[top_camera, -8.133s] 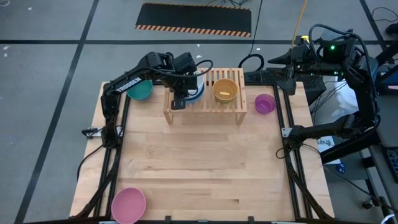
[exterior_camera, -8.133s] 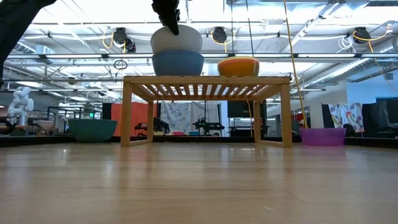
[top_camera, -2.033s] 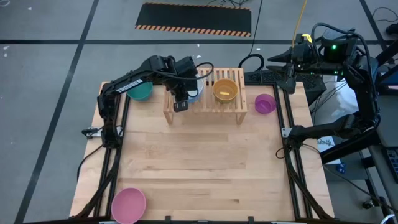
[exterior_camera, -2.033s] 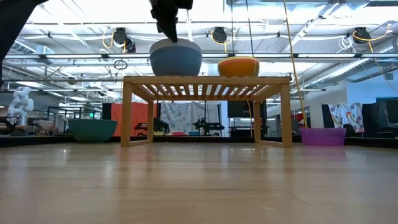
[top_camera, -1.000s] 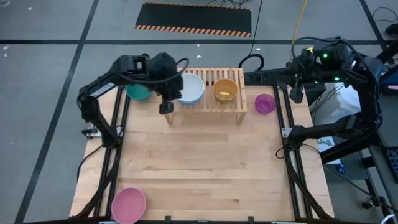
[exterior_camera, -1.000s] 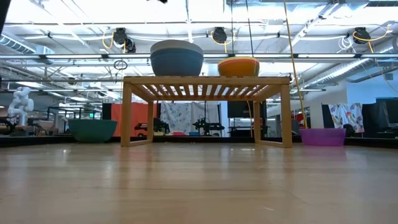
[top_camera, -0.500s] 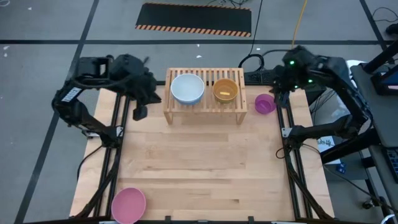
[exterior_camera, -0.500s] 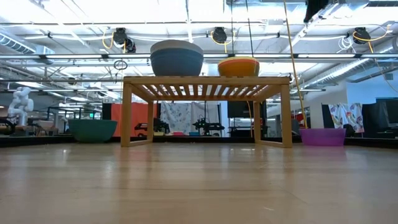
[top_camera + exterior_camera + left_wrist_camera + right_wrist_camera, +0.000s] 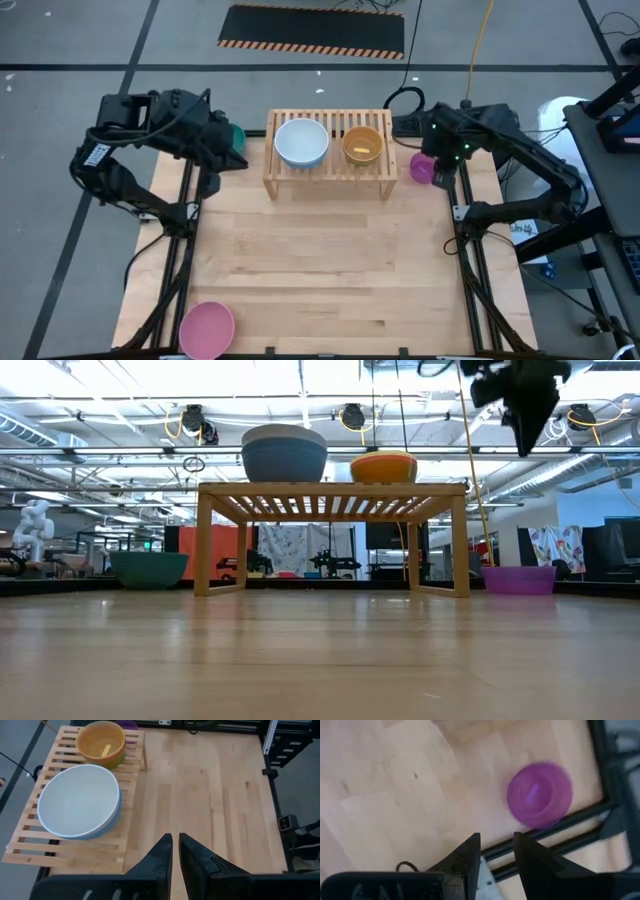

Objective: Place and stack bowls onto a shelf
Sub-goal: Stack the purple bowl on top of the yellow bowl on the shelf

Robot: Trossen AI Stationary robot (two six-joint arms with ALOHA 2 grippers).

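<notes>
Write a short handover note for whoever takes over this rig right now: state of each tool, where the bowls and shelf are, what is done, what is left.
Left tool: empty, fingers nearly closed, off the shelf's left end, above the teal bowl.
Right tool: open, empty, above the purple bowl.
Shelf: at the table's far edge.
Done: white bowl nested in the blue bowl on the shelf; beside it, a yellow bowl with a red band.
Left: purple, right of the shelf; teal, left of it; pink bowl, near-left corner. No other bowls visible.
</notes>
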